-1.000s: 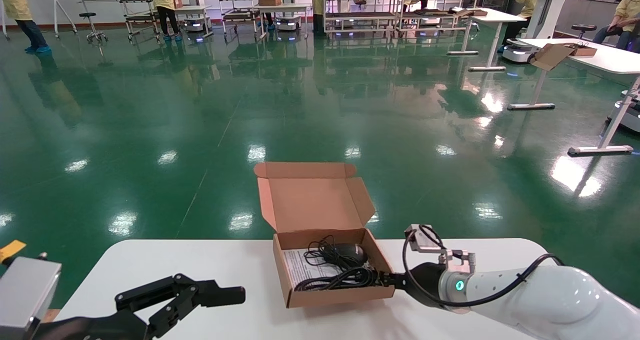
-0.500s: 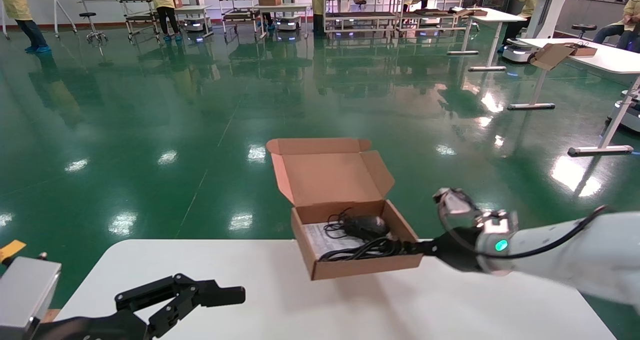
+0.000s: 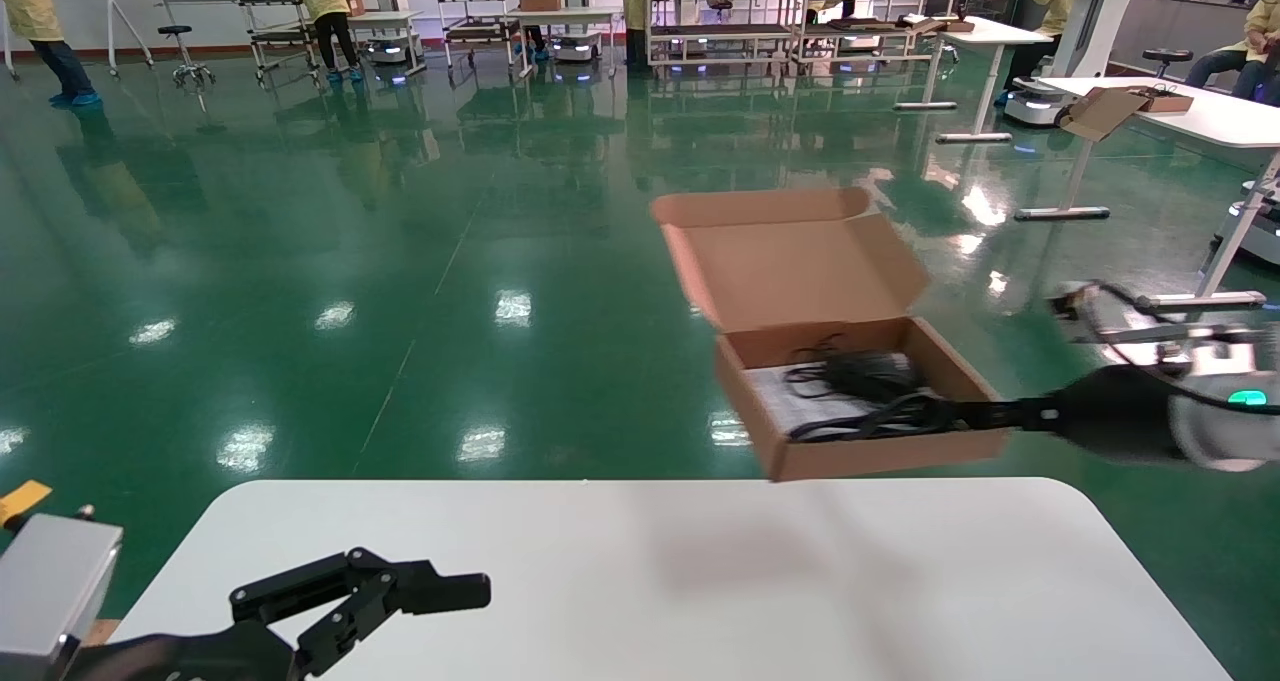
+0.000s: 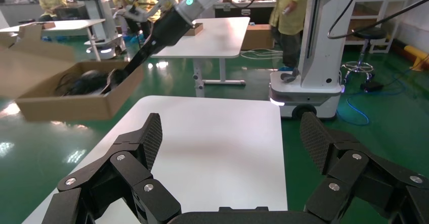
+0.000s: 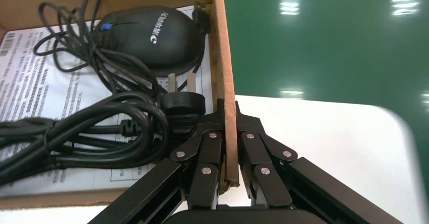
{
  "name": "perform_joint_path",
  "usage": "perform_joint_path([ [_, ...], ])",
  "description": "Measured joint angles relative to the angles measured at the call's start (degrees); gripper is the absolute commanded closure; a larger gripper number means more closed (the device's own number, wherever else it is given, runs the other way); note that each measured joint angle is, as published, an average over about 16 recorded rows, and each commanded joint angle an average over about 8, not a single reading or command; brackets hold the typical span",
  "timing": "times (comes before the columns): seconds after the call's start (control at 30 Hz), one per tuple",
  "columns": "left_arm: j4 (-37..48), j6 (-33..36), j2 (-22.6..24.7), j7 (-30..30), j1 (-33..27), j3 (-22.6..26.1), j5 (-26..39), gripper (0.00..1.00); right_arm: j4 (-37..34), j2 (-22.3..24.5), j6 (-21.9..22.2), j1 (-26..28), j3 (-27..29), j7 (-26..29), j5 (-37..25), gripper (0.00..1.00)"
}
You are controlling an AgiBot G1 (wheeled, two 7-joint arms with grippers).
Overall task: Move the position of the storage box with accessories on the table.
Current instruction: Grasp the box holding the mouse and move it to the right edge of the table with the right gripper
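Observation:
The brown cardboard storage box point(image 3: 880, 456), lid open, hangs in the air above and beyond the far right part of the white table point(image 3: 640, 581). Inside lie a black mouse point(image 5: 146, 34), bundled black cables point(image 5: 76, 133) and a white leaflet point(image 5: 30, 82). My right gripper point(image 5: 228, 114) is shut on the box's right side wall point(image 5: 222, 67); in the head view it point(image 3: 985, 416) reaches in from the right. My left gripper point(image 4: 230, 138) is open and empty, high over the table's near left; it also shows in the head view point(image 3: 400, 591). The box shows in the left wrist view point(image 4: 71, 102).
Green floor lies beyond the table's far edge. Other white tables point(image 3: 1200, 111), racks point(image 3: 720, 21) and people point(image 3: 325, 1) stand far off. In the left wrist view a white robot base point(image 4: 313, 82) stands past the table's right side.
My right gripper has lifted the box off the table and carried it up, away and to the right. The left arm has not moved.

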Motion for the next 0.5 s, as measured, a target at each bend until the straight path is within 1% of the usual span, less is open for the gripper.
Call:
perform_joint_path([
  [0.23, 0.0, 0.0, 0.0, 0.0, 0.0, 0.0, 0.0, 0.0, -1.56, 4.6, 0.36, 0.46, -0.25, -2.42, -0.45, 1.0],
  [0.5, 0.0, 0.0, 0.0, 0.0, 0.0, 0.0, 0.0, 0.0, -2.47, 8.81, 0.28, -1.65, -0.14, -4.75, -0.3, 1.0],
])
